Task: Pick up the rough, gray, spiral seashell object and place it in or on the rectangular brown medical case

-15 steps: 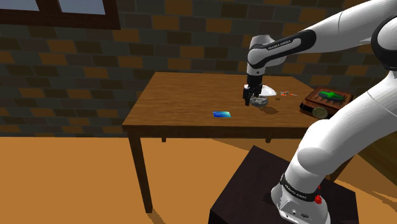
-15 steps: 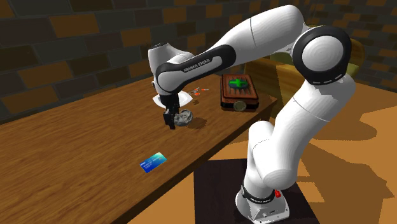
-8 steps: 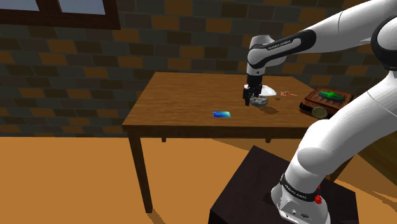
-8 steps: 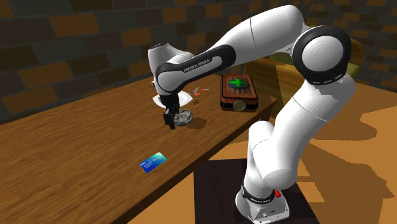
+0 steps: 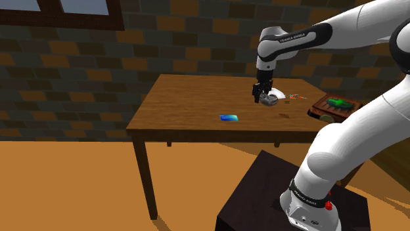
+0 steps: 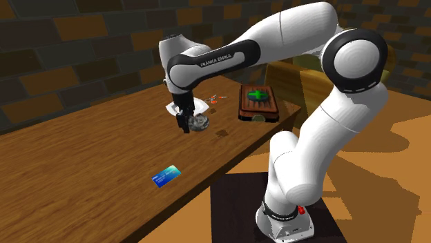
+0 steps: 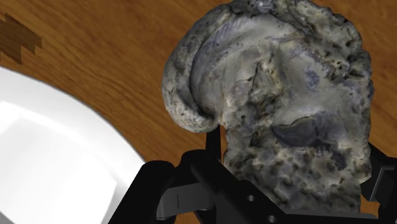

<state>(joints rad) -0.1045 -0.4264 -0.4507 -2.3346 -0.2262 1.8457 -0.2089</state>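
Pinching the rough grey spiral seashell (image 7: 280,108) between its two black fingers, the all-black gripper (image 5: 260,98) holds it in the air above the brown wooden worktop (image 5: 190,98), just beside a round white plate (image 7: 57,159), with the shell's small shadow falling on the bare wood. Apart from the shell, toward the shoulder view's right, the rectangular brown medical case (image 5: 335,105) with a green cross on its lid lies at the worktop's end. Toward that view's left of the gripper, a small blue card (image 5: 229,118) lies flat on the wood.
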